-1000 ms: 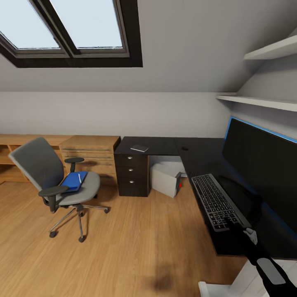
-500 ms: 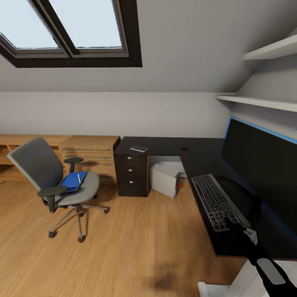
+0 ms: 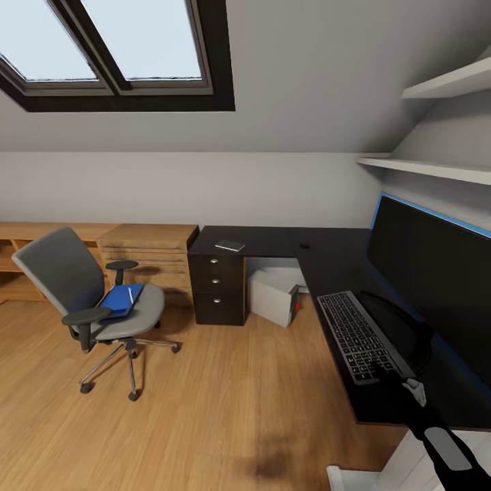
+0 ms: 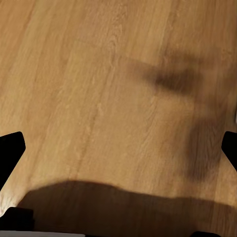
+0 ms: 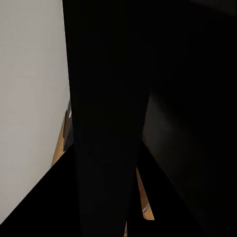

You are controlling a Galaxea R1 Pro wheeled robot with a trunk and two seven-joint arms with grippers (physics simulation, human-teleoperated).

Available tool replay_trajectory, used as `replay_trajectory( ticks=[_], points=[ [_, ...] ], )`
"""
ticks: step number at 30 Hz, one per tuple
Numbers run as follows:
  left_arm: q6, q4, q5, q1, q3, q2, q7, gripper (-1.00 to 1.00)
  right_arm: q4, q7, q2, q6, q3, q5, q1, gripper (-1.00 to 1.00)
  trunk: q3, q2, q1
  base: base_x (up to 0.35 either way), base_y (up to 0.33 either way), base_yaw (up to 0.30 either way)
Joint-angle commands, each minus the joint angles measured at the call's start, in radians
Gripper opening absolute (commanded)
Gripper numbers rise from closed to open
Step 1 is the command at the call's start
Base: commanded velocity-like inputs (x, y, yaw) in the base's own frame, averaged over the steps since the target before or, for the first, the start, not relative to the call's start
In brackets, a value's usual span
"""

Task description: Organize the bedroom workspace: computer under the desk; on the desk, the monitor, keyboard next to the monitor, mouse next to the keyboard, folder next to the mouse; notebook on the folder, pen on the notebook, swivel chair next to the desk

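Main risk: my right pincer [image 3: 382, 368] sits at the near end of the keyboard [image 3: 354, 334], which lies close to the front edge of the desk [image 3: 327, 262]. A careless pull or release there could slide the keyboard off onto the floor [image 3: 225, 409]. The monitor [image 3: 436, 286] stands just behind it; a wide swing of my right arm [image 3: 436, 436] could strike the screen or its base.

Second risk: the folder [image 3: 121, 300] rests on the seat of the chair [image 3: 88, 300] with the pen [image 3: 130, 294] lying on top. Lifting the folder at a tilt would let the pen roll off.

Right arm: it reaches up from the lower right over the desk edge, forearm angled toward the keyboard. The tips merge with the dark keys, so I cannot tell whether that pincer is apart, together or clamped. The right wrist view is nearly all black and settles nothing.

Left pincer [image 4: 118, 148]: fingers stand wide apart, pointing down at bare floor, holding nothing.

Locations: computer [image 3: 274, 294] under the desk beside the drawers [image 3: 218, 279]; notebook [image 3: 230, 245] on the desk above the drawers; mouse [image 3: 305, 246] further along the desk, well apart from the keyboard; chair out on the floor, apart from the desk.
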Motion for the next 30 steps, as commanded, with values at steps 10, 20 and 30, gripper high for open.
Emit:
replay_trajectory(
  ticks=[10,20,30],
  points=[
    [-0.004,0.0,0.009,-0.001,-0.009,0.001,0.006,1.0,0.001,0.003,0.001,0.011,-0.004,-0.015,-0.001,-1.0,-0.001,-0.001,0.0,0.0,0.0,0.0],
    [-0.005,0.0,0.009,-0.001,-0.009,0.001,0.006,1.0,-0.004,-0.035,0.039,-0.004,-0.01,-0.026,-0.001,-1.0,-0.001,-0.001,0.0,0.0,0.0,0.0],
    [-0.006,0.0,0.009,-0.001,-0.009,0.001,0.006,1.0,-0.004,-0.059,0.041,-0.01,-0.012,-0.029,-0.001,-1.0,-0.001,-0.001,0.0,0.023,-0.041,0.0]
  ],
)
